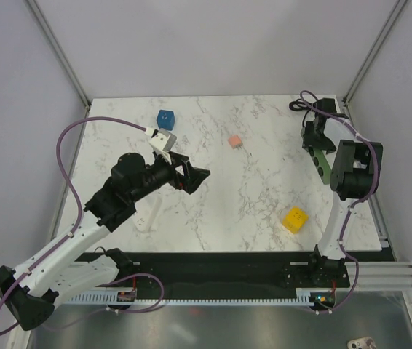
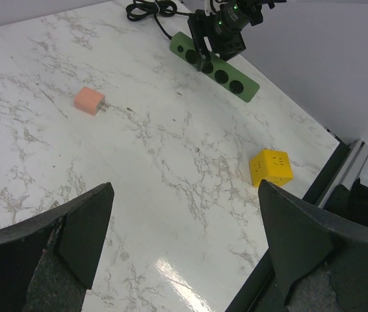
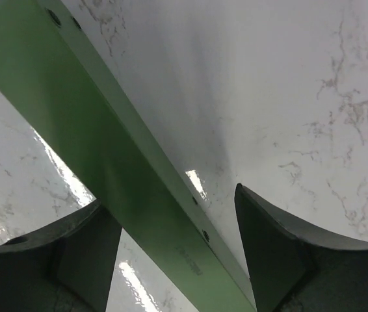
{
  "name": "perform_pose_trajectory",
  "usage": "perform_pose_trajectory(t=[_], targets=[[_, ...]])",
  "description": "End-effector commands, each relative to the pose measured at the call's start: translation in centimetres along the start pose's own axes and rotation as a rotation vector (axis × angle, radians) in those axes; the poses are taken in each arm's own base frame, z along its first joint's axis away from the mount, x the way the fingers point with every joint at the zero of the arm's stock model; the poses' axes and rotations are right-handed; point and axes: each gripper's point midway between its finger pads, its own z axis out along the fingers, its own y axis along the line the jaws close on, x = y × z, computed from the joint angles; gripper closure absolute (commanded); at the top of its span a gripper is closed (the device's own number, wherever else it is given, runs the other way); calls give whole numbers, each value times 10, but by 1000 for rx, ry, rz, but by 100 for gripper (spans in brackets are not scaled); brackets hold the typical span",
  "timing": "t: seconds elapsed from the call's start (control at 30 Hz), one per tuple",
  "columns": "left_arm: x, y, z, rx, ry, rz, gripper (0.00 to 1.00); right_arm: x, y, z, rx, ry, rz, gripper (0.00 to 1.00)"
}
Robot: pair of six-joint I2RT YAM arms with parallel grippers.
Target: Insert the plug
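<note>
The pink plug (image 1: 234, 140) lies on the marble table, prongs to the right; in the left wrist view it (image 2: 89, 101) is at the upper left. The green power strip (image 1: 324, 163) lies at the far right, its black cord coiled behind it. My right gripper (image 1: 314, 138) is open and straddles the strip; in the right wrist view the strip (image 3: 106, 149) runs diagonally between the fingers (image 3: 272, 244), with a gap on the right side. My left gripper (image 1: 195, 177) is open and empty, left of the plug and pointing right, above bare table (image 2: 184, 247).
A yellow cube (image 1: 295, 219) sits at the near right, also in the left wrist view (image 2: 270, 167). A blue cube (image 1: 165, 118) sits at the far left. The table's right edge is close behind the strip (image 2: 215, 66).
</note>
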Motion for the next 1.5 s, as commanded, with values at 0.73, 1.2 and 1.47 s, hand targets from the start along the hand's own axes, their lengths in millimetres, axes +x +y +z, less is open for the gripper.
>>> perform_pose_trajectory(t=[0.73, 1.2, 1.47], targets=[[-13, 1, 6, -16, -46, -4, 0, 28, 196, -149, -1360, -230, 573, 100], [41, 31, 44, -180, 204, -77, 5, 68, 186, -136, -1235, -158, 632, 35], [69, 28, 70, -205, 297, -229, 9, 94, 151, -96, -790, -16, 480, 30]])
